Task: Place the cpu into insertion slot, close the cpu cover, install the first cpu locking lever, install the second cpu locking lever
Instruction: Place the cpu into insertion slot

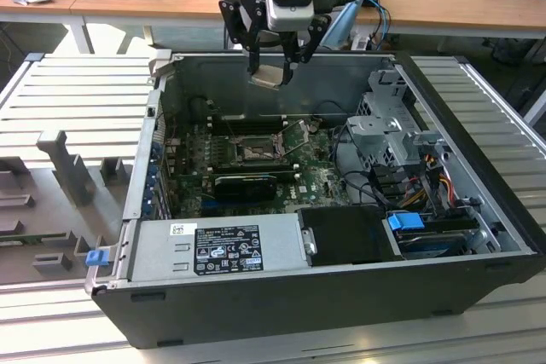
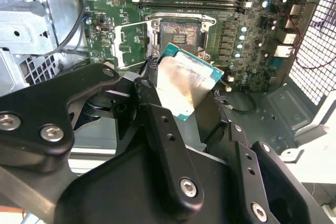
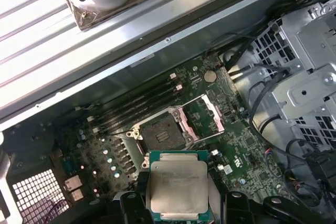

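The cpu (image 3: 178, 184), in the hand (image 1: 272, 67), hangs above the insertion slot (image 3: 160, 134).

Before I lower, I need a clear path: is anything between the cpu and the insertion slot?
Nothing visible. The gripper holds the cpu in the air above the open case. The insertion slot lies bare below it, with its cpu cover swung open to one side, off the socket.

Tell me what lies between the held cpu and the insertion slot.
Nothing: in the exterior view the cpu hangs above the insertion slot with bare air between. The cpu cover stands open beside it in the first wrist view.
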### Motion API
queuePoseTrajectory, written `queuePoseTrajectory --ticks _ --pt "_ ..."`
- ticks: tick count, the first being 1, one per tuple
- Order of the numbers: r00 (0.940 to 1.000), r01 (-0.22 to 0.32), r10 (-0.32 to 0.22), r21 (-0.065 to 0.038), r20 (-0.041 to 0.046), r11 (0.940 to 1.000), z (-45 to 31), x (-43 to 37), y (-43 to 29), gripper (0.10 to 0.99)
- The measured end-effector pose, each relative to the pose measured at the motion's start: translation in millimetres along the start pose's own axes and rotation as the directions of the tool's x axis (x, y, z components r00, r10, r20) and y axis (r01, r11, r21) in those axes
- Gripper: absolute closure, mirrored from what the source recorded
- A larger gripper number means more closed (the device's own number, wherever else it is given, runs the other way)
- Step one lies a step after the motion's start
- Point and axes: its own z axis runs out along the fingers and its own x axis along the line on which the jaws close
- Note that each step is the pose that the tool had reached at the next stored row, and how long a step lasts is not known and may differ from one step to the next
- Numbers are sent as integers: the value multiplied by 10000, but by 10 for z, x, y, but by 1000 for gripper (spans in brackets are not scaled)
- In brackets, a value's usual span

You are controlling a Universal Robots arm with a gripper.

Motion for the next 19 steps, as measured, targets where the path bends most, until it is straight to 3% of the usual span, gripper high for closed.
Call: queuePoseTrajectory --ticks 19 --pt "9969 -779 779 -17 69 9970 2 0 0 557"
